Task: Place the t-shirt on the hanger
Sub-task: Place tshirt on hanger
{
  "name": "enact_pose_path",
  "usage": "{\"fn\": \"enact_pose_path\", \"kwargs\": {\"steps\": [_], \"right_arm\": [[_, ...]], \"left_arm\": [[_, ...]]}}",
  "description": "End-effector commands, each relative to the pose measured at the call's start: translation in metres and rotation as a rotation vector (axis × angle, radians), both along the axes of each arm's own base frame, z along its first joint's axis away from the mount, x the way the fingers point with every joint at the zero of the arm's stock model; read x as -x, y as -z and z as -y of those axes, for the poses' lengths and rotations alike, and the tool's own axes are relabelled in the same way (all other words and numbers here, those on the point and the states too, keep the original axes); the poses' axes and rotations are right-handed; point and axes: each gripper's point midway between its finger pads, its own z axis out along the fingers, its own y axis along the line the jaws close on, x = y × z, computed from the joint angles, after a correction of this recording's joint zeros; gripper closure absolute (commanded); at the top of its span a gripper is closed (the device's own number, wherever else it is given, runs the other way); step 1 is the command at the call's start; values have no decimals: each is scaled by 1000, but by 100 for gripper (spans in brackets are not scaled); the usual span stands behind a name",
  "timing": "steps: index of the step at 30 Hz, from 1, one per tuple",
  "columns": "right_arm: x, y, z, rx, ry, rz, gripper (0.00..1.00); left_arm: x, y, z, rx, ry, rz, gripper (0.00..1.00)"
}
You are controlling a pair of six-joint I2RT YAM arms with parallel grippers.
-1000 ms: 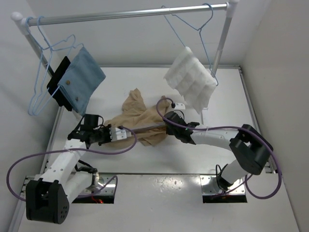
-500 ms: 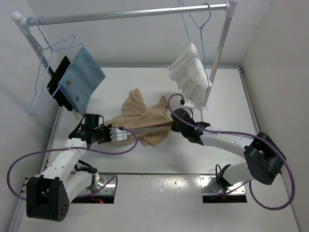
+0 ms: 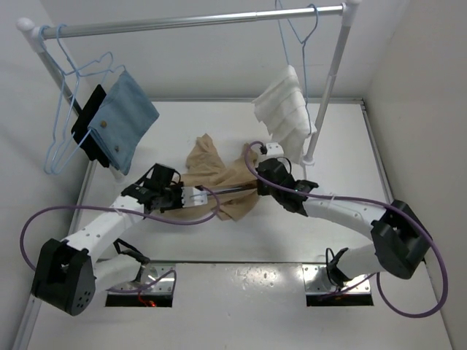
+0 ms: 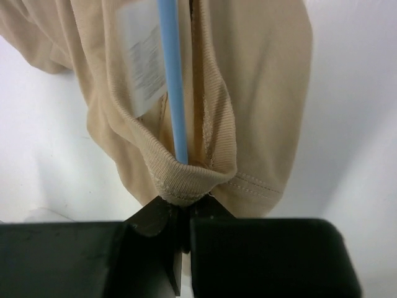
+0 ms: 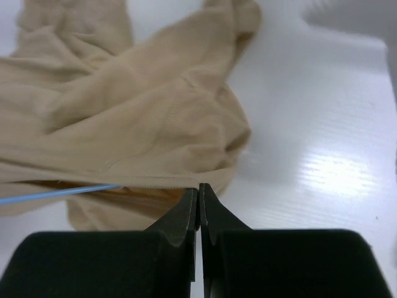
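Since the earlier frame the left gripper [image 3: 191,197] has advanced toward the right gripper [image 3: 260,188], bunching the t-shirt [image 3: 219,175] between them. The left jaws are clamped on the ribbed collar [image 4: 186,177], and the hanger [image 4: 172,81] wire runs straight out ahead of them through the neck opening. The right jaws pinch a hem [image 5: 155,181], with the wire emerging just to their left. The cloth looks light, limp and not slippery, so stitched edges offer the surest hold.

Four cloths on show: one tan t-shirt [image 3: 219,175], one light-blue cloth [image 3: 128,117], one black cloth, one white ribbed cloth [image 3: 286,109]. Pale-blue hangers: one threaded hanger [image 4: 172,81], one right-hand hanger [image 3: 301,45], at least two overlapping left-end hangers [image 3: 71,102]. One rail [image 3: 190,22]. Two arms: left arm [image 3: 109,227], right arm [image 3: 343,211].
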Motion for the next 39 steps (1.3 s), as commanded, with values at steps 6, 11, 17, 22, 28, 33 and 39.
{"fn": "enact_pose_path", "kwargs": {"steps": [6,11,17,22,28,33,39], "right_arm": [[6,-62,-86,-128,-336,126,100],[22,-62,-104,-183,-453,109,100],[47,-60,-112,-145,-660,48,95],[51,-73,-93,-22,-721,51,47],[56,-110,-85,69,-816,71,30],[62,-144,-82,103,-883,87,29],[82,-170,-89,43,-1003,110,29]], "left_arm": [[-2,-16,29,10,-29,-16,100],[2,-33,51,109,17,-54,100],[4,-54,65,170,86,-25,100],[14,-73,72,234,169,-1,100],[20,-81,76,262,243,3,100],[21,-80,75,243,265,-1,100],[17,-77,70,194,271,-12,100]]}}
